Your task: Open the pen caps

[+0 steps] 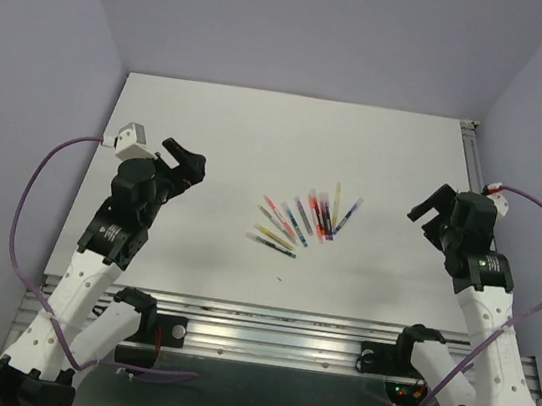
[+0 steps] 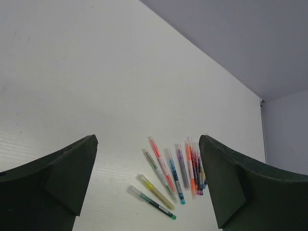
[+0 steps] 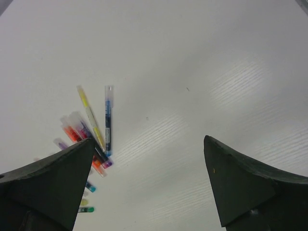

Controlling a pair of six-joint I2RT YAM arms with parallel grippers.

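Both arms hang above the bench (image 1: 261,131) with nothing in them: the left pincer (image 1: 188,163) stands wide open and empty, and so does the right pincer (image 1: 431,213). The pens (image 1: 301,222) lie flat in a loose fan in the middle of the bench, between the two pincers and well apart from both. From the top view neither arm looks clearly nearer to the fan as a whole. The left pincer must reach to its right and slightly nearer to me, the right pincer to its left. The long axes differ across the fan. The pens on the left side lie slanted across the bench, those on the right point almost straight away from the bases, and the blue pen (image 3: 108,120) at the right edge leans out toward the right arm. The bodies crowd together at their near ends and spread at the far ends. The pen caps (image 3: 109,92) seem to sit at those spread ends, pale and translucent, all apparently in place. I judge the blue pen the right arm's easiest first pick, since it lies apart from its neighbours.
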